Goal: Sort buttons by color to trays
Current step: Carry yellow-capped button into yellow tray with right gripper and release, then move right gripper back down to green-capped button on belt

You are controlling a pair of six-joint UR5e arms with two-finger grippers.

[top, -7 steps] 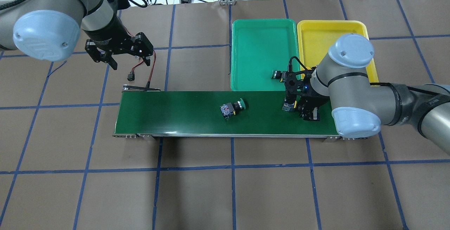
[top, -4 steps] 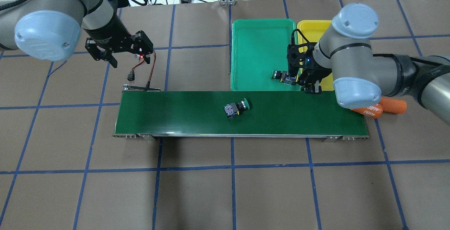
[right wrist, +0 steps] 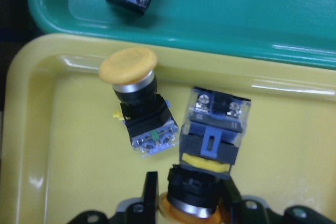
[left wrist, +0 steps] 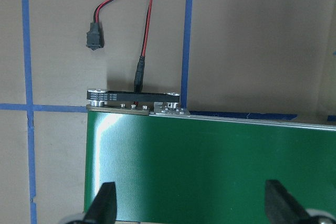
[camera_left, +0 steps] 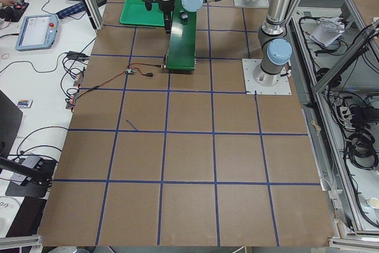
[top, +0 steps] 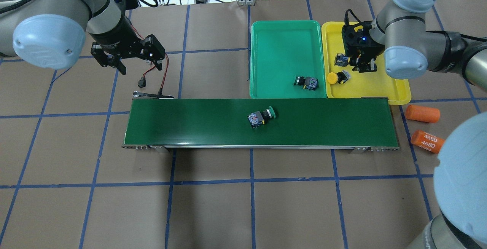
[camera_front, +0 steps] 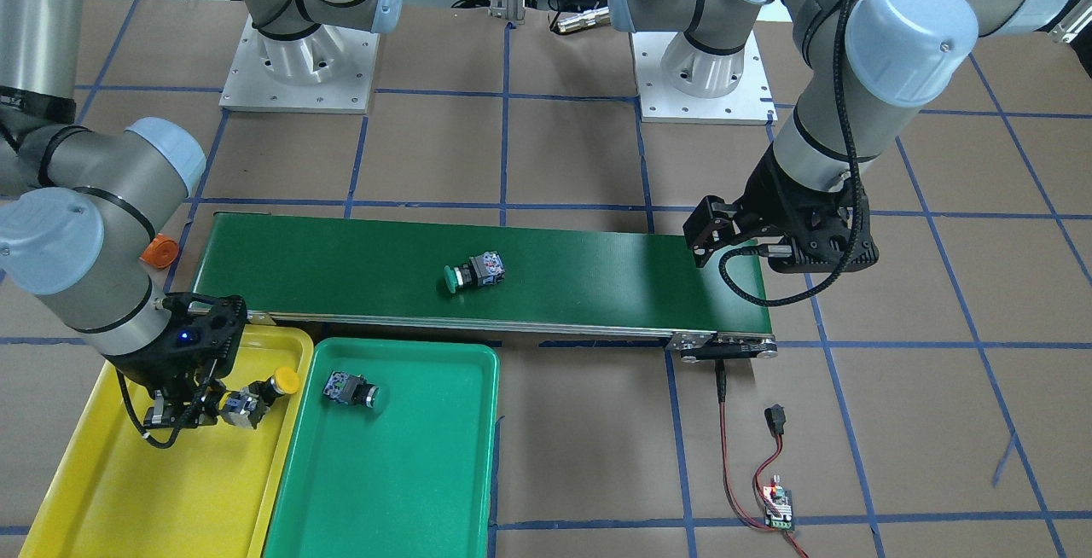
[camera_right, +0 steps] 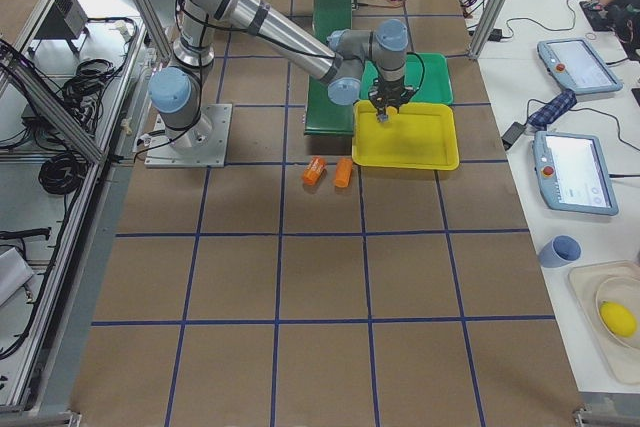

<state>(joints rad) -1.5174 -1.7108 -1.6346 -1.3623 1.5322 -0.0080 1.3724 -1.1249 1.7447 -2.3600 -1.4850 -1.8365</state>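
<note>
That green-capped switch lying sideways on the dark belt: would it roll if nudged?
Probably not far: the green button lies on its side on the belt, and its square rear block should stop a roll, though the round cap might let it pivot. It looks like hard plastic, so it is likely stiff and light.

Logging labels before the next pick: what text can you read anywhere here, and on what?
"4680", printed twice, on the orange cylinder nearest the robot.
White print on the conveyor end plate: too blurred to read.
Terminal marks on the held yellow button: too small to read.
</note>
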